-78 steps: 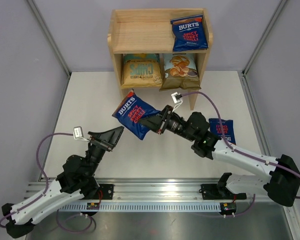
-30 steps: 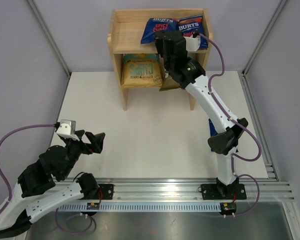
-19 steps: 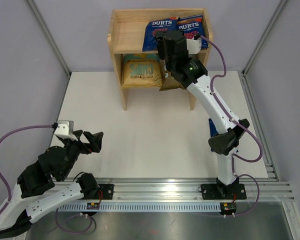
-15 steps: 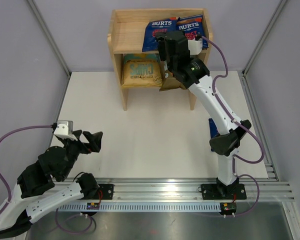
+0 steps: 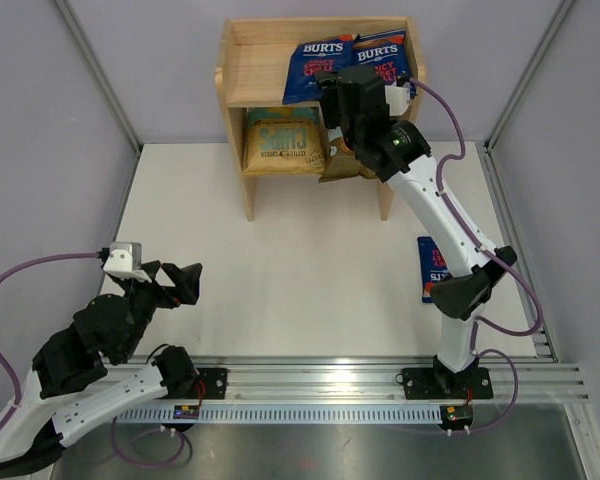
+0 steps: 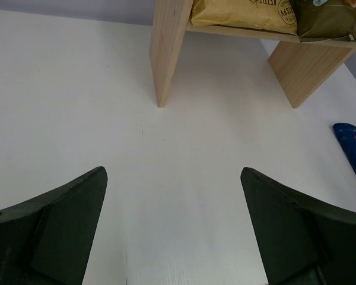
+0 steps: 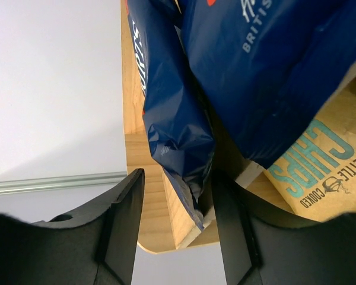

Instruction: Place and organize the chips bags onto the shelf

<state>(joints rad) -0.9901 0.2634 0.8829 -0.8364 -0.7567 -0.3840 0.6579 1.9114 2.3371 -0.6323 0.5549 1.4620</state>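
The wooden shelf (image 5: 250,60) stands at the table's far edge. Two dark-blue Burts bags (image 5: 310,62) (image 5: 382,55) stand side by side on its top tier. The yellow bag (image 5: 283,145) and the Cassava bag (image 5: 342,165) sit on the lower tier. A third Burts bag (image 5: 432,265) lies on the table at the right. My right gripper (image 5: 336,88) is open at the top tier's front edge. The left Burts bag's (image 7: 172,119) bottom edge hangs between its jaws (image 7: 177,178). My left gripper (image 5: 180,282) is open and empty at the near left.
In the left wrist view, the shelf's side panel (image 6: 169,47) stands ahead of the open left gripper (image 6: 173,178), and the loose Burts bag (image 6: 353,148) lies at the far right. The right arm's cable (image 5: 450,110) loops beside the shelf's right side.
My right arm carried a Burts bag from the table up to the top tier and stood it beside the other one. The left arm drew back to the near left.
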